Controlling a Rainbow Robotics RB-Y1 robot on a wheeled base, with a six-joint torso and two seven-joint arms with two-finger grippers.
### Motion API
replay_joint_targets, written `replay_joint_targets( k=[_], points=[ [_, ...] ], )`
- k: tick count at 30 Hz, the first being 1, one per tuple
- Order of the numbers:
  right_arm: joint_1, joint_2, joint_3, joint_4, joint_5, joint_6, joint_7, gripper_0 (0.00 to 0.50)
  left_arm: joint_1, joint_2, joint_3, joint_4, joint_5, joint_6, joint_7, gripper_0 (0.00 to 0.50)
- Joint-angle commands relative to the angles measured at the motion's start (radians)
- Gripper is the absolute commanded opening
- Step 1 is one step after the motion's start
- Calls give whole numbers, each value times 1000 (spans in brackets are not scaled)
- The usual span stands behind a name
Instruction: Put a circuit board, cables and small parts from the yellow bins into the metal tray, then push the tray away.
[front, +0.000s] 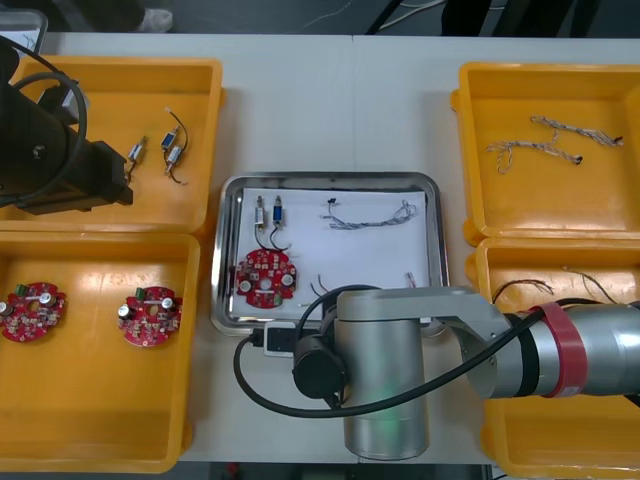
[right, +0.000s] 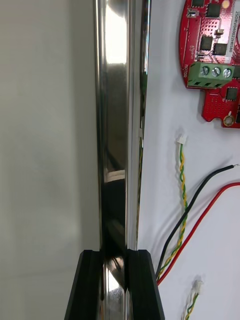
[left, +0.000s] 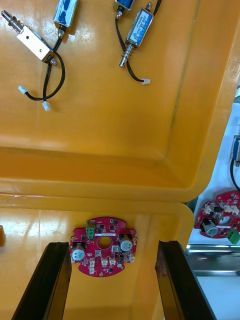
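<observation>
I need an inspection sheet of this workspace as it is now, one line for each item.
Surface: light table, metal tray between the bins.
Job's things: metal tray holds a circuit board, two small metal parts and cables; yellow bins at both sides hold more.
Clutter: nothing seen.
Grippers: right gripper, fingers shut on the tray's near rim; left gripper open above the left bins.
Cables: twisted cable in the tray; black cable and red cable near the board.
Surroundings: dark floor beyond the table's far edge.
</observation>
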Motion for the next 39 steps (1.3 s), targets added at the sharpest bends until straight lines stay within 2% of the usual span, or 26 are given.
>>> replay_joint_targets(
  k=[1, 13, 26, 34, 39],
  points=[
    [-48, -32, -27, -11, -2, -13, -15, 0, 4, 40, -12, -30, 7, 6, 53, 500],
    [-99, -27, -65, 67, -5, -56, 3, 0, 4, 40, -12, -30, 7, 6, 53, 500],
    [-128, -43, -114, 95, 2, -111, 26, 0, 4, 40, -12, -30, 7, 6, 53, 500],
    [-134, -87, -117, 150, 2, -271, 43, 0, 4, 40, -12, -30, 7, 6, 53, 500],
    [-142, -98, -117, 179, 13, -311, 51, 0, 4, 40, -12, -30, 7, 6, 53, 500]
  ],
)
